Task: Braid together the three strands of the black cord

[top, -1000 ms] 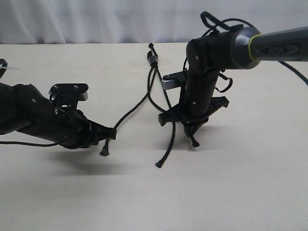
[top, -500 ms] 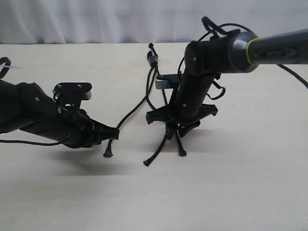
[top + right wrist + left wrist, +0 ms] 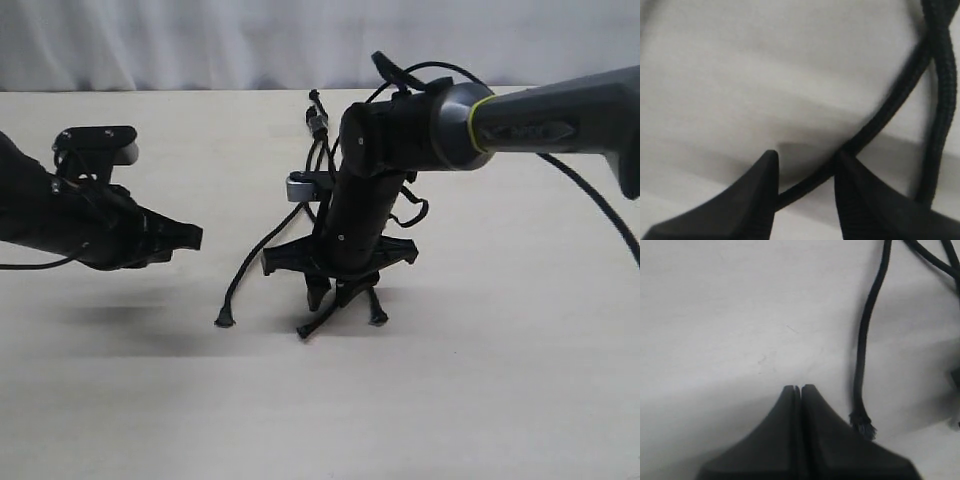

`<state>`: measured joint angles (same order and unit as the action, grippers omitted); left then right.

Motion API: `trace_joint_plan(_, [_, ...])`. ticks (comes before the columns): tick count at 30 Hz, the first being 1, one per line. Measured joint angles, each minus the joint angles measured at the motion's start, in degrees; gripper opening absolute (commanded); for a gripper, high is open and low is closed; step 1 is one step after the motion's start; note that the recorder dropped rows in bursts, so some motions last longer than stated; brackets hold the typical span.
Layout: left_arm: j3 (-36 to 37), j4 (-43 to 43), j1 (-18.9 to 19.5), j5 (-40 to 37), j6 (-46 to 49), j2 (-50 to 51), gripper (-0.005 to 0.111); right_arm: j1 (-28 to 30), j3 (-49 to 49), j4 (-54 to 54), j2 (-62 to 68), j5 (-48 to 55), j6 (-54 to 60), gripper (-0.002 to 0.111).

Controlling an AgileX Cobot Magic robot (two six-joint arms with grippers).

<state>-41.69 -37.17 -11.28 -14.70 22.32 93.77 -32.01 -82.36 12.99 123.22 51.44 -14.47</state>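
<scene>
The black cord's bound head (image 3: pixel 318 124) lies at the table's far middle, and its three strands run toward the near side. The left strand (image 3: pixel 250 270) lies loose with its flared tip (image 3: pixel 224 321) on the table; the left wrist view shows this strand (image 3: pixel 864 340) beside my fingers, not between them. My left gripper (image 3: pixel 192 237) (image 3: pixel 799 388) is shut on nothing, off to the left of that strand. My right gripper (image 3: pixel 336 290) (image 3: pixel 806 160) points down, open, with one strand (image 3: pixel 875 125) passing between its jaws. Two strand tips (image 3: pixel 305 332) (image 3: pixel 377 320) lie just below it.
The pale table (image 3: pixel 500 380) has a white curtain behind it. The right arm's glossy cables (image 3: pixel 410 75) loop above its wrist. A second strand (image 3: pixel 942 100) runs beside the right finger.
My left gripper has risen and drawn back to the left, shut. My right gripper has moved left, and the two strand tips under it shifted left too.
</scene>
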Motion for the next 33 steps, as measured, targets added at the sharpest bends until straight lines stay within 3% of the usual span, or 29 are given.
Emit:
trace_joint_plan(5, [0.00,1.74,1.95,-2.41,0.10,-2.32,0.000,-0.94,-0.33,-3.15,0.38,-0.12,-4.64,0.037])
trace_joint_plan(22, [0.00,3.02,1.95,-2.98,0.10,-3.37,0.000,-1.46,-0.24,-7.28,-1.47,0.51,-8.74,0.037])
trace_joint_plan(27, [0.00,3.31,1.95,-3.28,0.10,-3.43,0.000,-1.46,-0.19,-6.59,0.67,-0.58,-11.71,0.006])
trace_joint_plan(33, [0.00,3.45,1.95,-3.51,0.21,-3.43,0.000,-1.46,-1.95,-4.07,-1.00,-2.95,-11.83,0.004])
